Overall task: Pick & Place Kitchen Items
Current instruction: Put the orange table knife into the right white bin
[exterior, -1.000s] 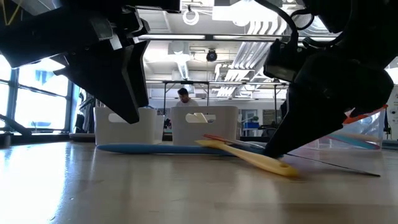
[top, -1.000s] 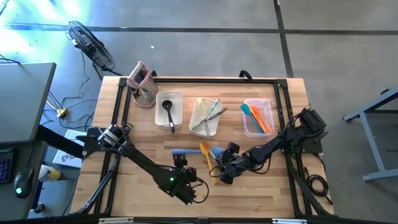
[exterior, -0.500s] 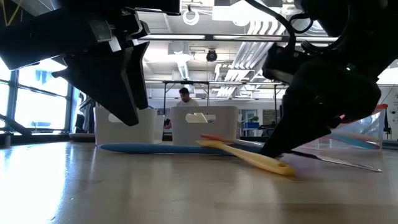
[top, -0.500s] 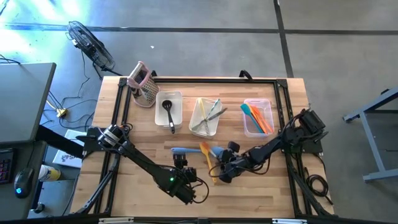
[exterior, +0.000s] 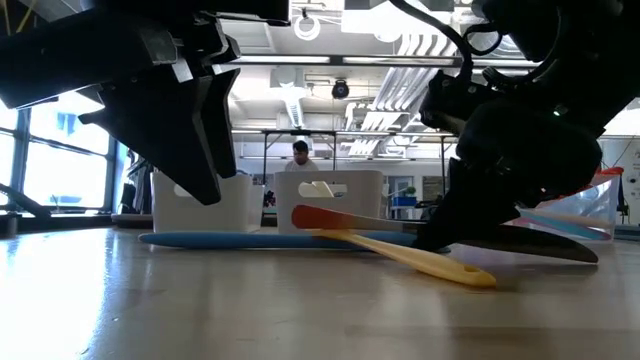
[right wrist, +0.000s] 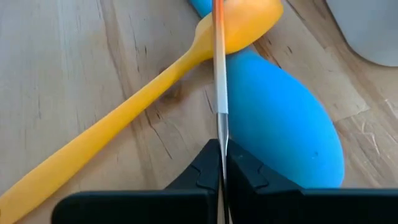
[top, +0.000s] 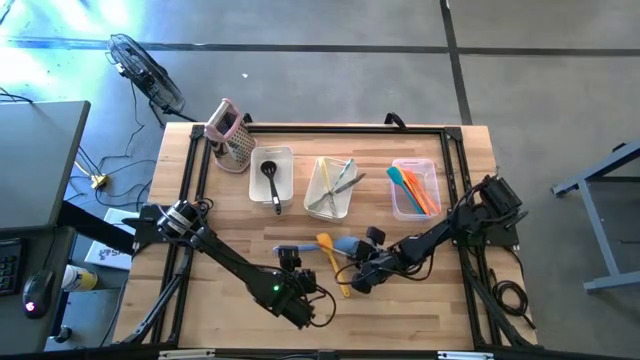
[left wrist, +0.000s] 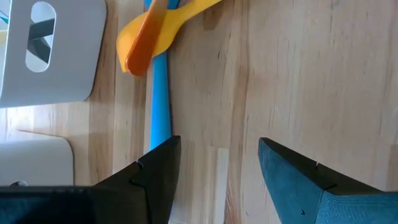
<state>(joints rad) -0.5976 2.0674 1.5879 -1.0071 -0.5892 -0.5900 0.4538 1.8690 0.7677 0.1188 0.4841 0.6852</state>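
On the wood table, a yellow spoon (top: 336, 266) lies with its head across a blue spatula (top: 344, 246). Over both stands a thin knife with a red-orange handle (exterior: 325, 217) and a dark blade (exterior: 545, 245). My right gripper (top: 356, 278) is shut on it. My left gripper (top: 305, 305) hovers open nearer the table's front edge. In its wrist view the open fingers (left wrist: 217, 168) stand short of the spatula's blue handle (left wrist: 160, 93), touching nothing. My right gripper pinches the knife's two flat sides between its fingers, on the silver part just behind the handle (right wrist: 221, 127). The fingers slant down from the table's right and lie along the knife. The knife stands on edge, its handle end raised over the spoon's head (right wrist: 245, 22).
Two white bins and a clear one stand in a row at the far side: one with a black ladle (top: 272, 175), one with metal utensils (top: 330, 187), one with coloured spatulas (top: 415, 188). A pink-rimmed basket with holes stands at the far left. Bare wood lies along the near edge.
My right gripper has shut on the knife. The knife lay flat on the table and now stands on edge, with its red-orange handle end risen above the spoon and the blue spatula. The spoon's handle end has slid a little along the table.
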